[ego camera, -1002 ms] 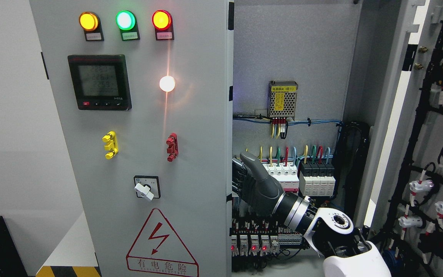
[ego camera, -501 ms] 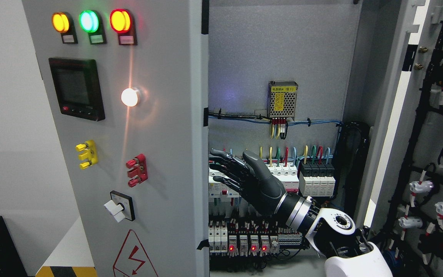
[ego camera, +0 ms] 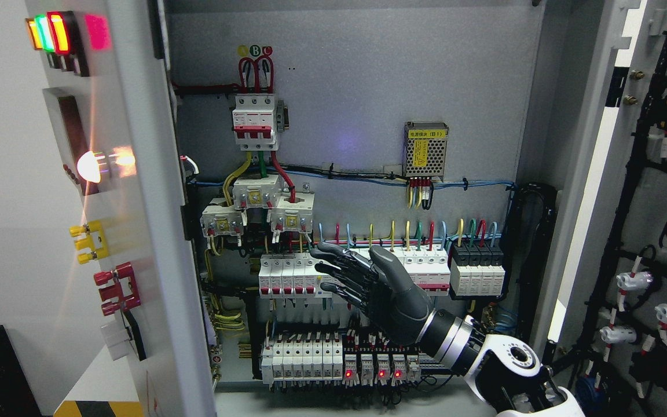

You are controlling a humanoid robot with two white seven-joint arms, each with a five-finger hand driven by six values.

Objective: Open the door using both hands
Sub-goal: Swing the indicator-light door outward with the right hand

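Where the cabinet interior (ego camera: 345, 87) is taken as the landmark, the left door (ego camera: 136, 231) is seen swung well outward at its left edge, turned almost edge-on to the camera. On the door's face, three indicator lamps (ego camera: 50, 33) are set at the top, a glowing white lamp (ego camera: 90, 166) below them, then a yellow terminal block (ego camera: 89, 241) and a red terminal block (ego camera: 116, 288) lower down. Inside the cabinet, a red-and-white breaker (ego camera: 255, 123) is mounted at the upper left of the back panel, and a small perforated power supply (ego camera: 425, 149) is fixed near the middle. In front of the lower row of white breakers (ego camera: 287, 275), the right hand (ego camera: 368, 284) is held with its dark fingers (ego camera: 333, 260) spread and extended leftward, nothing being grasped and the door not being touched. At the cabinet's right edge, the right door (ego camera: 652, 231) is seen opened wide, its inner side covered with black wiring. No left hand is seen.
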